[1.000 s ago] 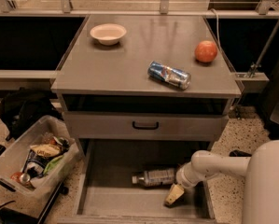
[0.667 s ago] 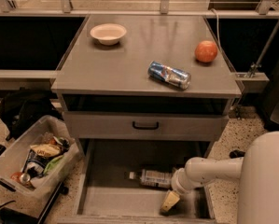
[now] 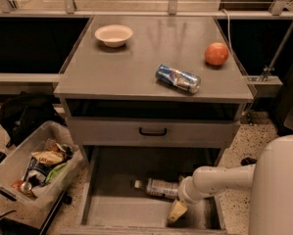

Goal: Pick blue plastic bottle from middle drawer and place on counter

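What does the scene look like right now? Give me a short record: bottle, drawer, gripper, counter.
blue plastic bottle: lying on its side on the drawer floor, cap to the left, right end hidden behind the arm
middle drawer: pulled open
gripper: down inside the drawer, by the bottle's right end; contact unclear
counter: holds a white bowl, a blue drink can on its side, an orange-red fruit
status: bottle not yet on the counter
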